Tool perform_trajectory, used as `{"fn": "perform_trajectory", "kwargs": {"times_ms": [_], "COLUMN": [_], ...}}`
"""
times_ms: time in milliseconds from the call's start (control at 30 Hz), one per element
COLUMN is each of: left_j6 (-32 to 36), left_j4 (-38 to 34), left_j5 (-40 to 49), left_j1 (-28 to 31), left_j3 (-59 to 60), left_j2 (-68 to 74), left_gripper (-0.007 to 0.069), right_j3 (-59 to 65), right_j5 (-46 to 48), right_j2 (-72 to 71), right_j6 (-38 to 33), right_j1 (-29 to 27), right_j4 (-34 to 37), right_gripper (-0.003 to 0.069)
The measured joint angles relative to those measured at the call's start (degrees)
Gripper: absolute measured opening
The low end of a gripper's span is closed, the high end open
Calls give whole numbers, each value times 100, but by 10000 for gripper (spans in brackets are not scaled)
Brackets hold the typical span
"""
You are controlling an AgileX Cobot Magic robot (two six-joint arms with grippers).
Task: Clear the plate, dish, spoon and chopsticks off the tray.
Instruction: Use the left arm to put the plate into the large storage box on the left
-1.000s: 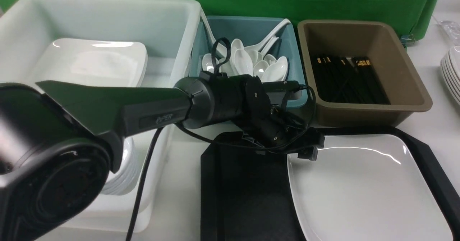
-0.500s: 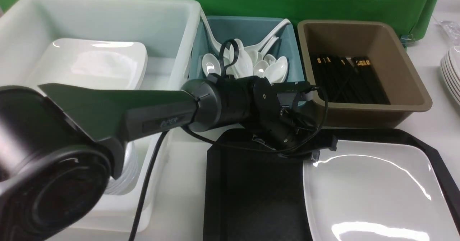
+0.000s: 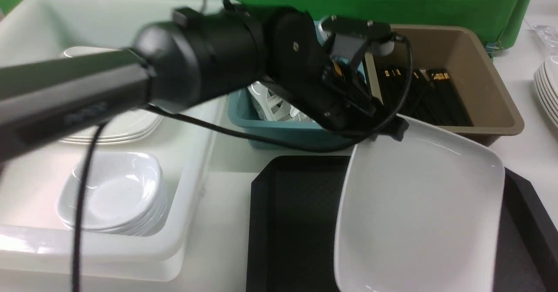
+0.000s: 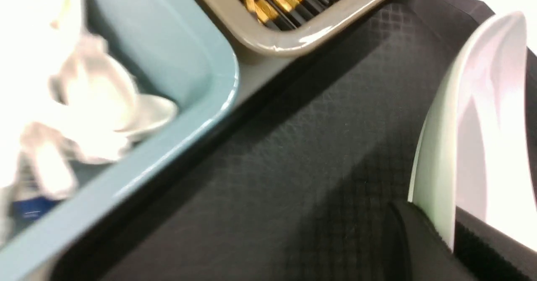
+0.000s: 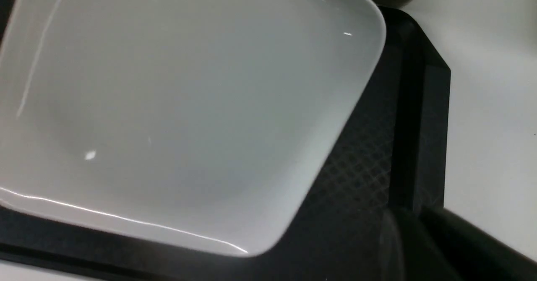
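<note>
A translucent white plastic tub (image 3: 209, 122) sits at the left, holding a stack of flat plates (image 3: 113, 128) and a stack of small deep rounded-square dishes (image 3: 117, 191). Next to it, a teal bin (image 3: 279, 128) holds glossy white spoons (image 3: 272, 100). The left gripper (image 3: 383, 130) is clamped on the far rim of the plate (image 3: 418, 209). This plate is large, shallow and glossy white, and it hangs tilted over the black tray (image 3: 296, 222) with its diamond-textured floor. Behind it, a brown tub (image 3: 492, 96) holds black, gold-banded chopsticks (image 3: 427, 96). More white dishes (image 3: 549, 91) are stacked at the far right.

Everything rests on a white table (image 3: 226, 161) in front of a green cloth (image 3: 436, 0).

The frame cuts off the plate's near edge, so I cannot tell whether it touches the tray. The right gripper (image 5: 419, 247) shows only as a dark blur, and how wide it stands is unclear.
</note>
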Motion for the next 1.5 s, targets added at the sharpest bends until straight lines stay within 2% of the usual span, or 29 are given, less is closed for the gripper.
{"fn": "perform_trajectory", "kwargs": {"times_ms": [267,533,633,800,867,1000,1133,1200,1300,1500], "left_j6": [-552,-627,-608,-544,-465,24,548,879,1355,1462], "left_j4": [1092,802,448,-409,-605,-1709,-2843,-3400,-4313,-4779], "left_j5": [368,434,434,434,426,204,-440,-952,-1946,-2546], "left_j1": [28,593,1281,2891,3272,4959,6059,6367,6466,6298], "left_j3": [11,11,11,55,78,416,1150,1542,2088,2247], "left_j2": [-805,-1500,-1841,-2354,-2422,-2545,-2490,-2395,-2042,-1355], "left_gripper": [10,13,15,18,19,22,22,22,24,25], "right_j3": [0,0,0,0,0,0,0,0,0,6], "right_j5": [0,0,0,0,0,3,29,34,46,47], "right_j2": [0,0,0,0,0,0,0,0,0,0], "right_j6": [0,0,0,0,0,0,0,0,0,0], "right_j1": [0,0,0,0,0,0,0,0,0,0], "right_j4": [0,0,0,0,0,0,0,0,0,0], "right_gripper": [90,90,90,90,90,90,90,90,90,90]}}
